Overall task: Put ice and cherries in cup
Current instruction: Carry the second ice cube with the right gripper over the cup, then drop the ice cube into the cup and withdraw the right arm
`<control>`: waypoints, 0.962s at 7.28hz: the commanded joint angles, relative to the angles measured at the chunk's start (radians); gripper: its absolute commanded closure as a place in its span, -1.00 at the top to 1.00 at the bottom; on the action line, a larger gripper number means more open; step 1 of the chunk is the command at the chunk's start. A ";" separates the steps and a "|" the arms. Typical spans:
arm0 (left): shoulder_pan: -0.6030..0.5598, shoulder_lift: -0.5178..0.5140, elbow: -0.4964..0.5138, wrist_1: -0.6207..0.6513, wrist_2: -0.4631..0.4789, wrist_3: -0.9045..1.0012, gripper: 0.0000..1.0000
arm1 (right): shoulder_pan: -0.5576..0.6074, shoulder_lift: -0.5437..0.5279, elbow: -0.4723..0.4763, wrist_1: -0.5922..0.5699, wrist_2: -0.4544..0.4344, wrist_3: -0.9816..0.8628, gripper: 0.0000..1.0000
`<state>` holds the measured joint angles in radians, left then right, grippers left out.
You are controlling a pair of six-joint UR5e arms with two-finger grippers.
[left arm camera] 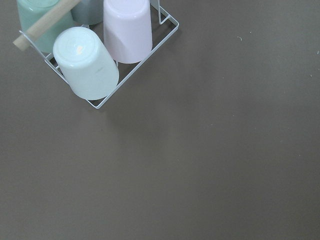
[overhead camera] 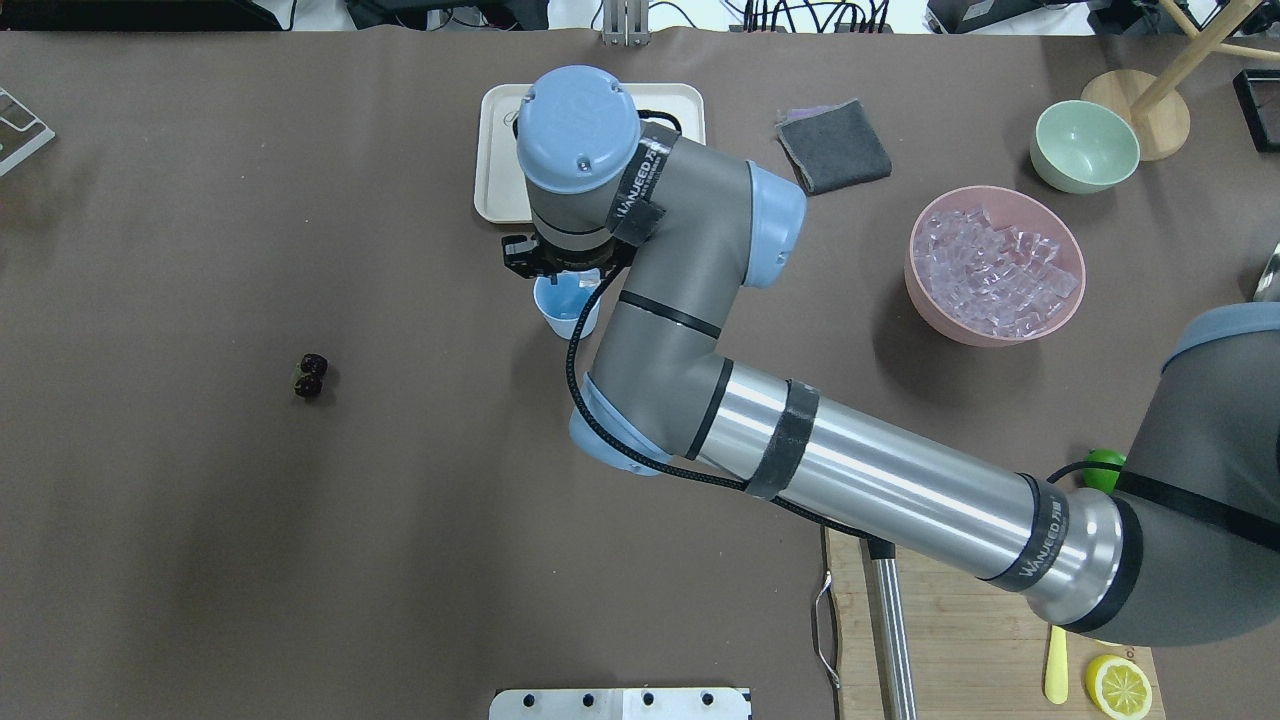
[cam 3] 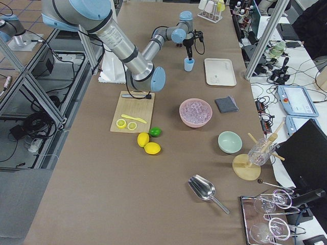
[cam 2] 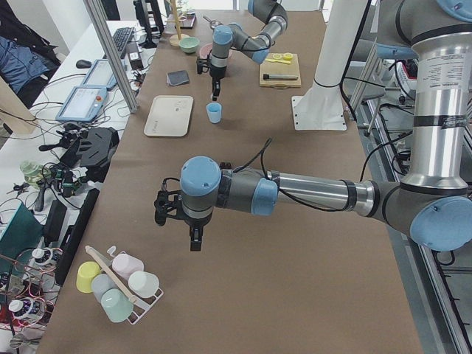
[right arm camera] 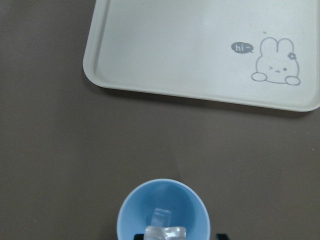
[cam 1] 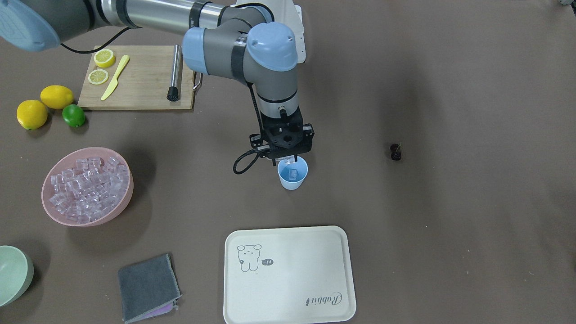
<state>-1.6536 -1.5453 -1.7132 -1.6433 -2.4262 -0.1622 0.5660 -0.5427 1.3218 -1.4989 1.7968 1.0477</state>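
Observation:
The light-blue cup (cam 1: 292, 176) stands at the table's middle, also in the overhead view (overhead camera: 565, 312) and the right wrist view (right arm camera: 162, 210). One clear ice cube (right arm camera: 162, 218) lies inside it. My right gripper (cam 1: 285, 159) hangs just over the cup's mouth, shut on a second ice cube (right arm camera: 165, 233). More ice (cam 1: 85, 184) fills the pink bowl (cam 1: 108, 218). The dark cherries (cam 1: 395, 152) lie alone on the table, far from both grippers. My left gripper (cam 2: 193, 236) hovers over bare table near a cup rack; I cannot tell if it is open.
A cream tray (cam 1: 288, 274) lies just beyond the cup. A grey cloth (cam 1: 146, 285) and a pale green bowl (cam 1: 11, 274) sit near the pink bowl. A cutting board (cam 1: 139, 85), lemons (cam 1: 31, 113) and a lime (cam 1: 73, 115) are by the robot. The wire rack (left arm camera: 100, 102) holds upturned cups.

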 commanded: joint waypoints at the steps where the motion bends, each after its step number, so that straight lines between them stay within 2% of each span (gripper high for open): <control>1: 0.000 -0.001 0.003 -0.003 0.001 0.000 0.96 | -0.008 0.017 -0.041 0.043 -0.011 0.002 -0.71; 2: 0.000 -0.001 0.003 -0.003 -0.001 0.001 0.96 | -0.008 0.017 -0.038 0.045 -0.011 0.006 -0.58; 3: 0.000 -0.001 0.003 -0.003 -0.001 0.001 0.96 | -0.015 0.010 -0.036 0.045 -0.016 0.008 0.76; 4: 0.000 0.005 0.000 -0.004 0.001 0.012 0.96 | -0.014 -0.012 -0.032 0.046 -0.019 0.002 0.97; 5: 0.000 -0.002 -0.009 -0.010 0.007 0.001 0.96 | -0.009 -0.055 0.024 0.046 -0.017 -0.001 0.98; 6: 0.002 -0.002 -0.019 -0.033 0.003 0.000 0.96 | 0.004 -0.130 0.128 0.039 -0.007 -0.002 0.98; 7: 0.018 -0.002 -0.026 -0.073 0.009 0.000 0.96 | 0.049 -0.239 0.261 0.017 0.043 -0.006 0.98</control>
<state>-1.6488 -1.5470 -1.7292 -1.6769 -2.4216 -0.1612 0.5749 -0.6642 1.4362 -1.4625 1.7973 1.0458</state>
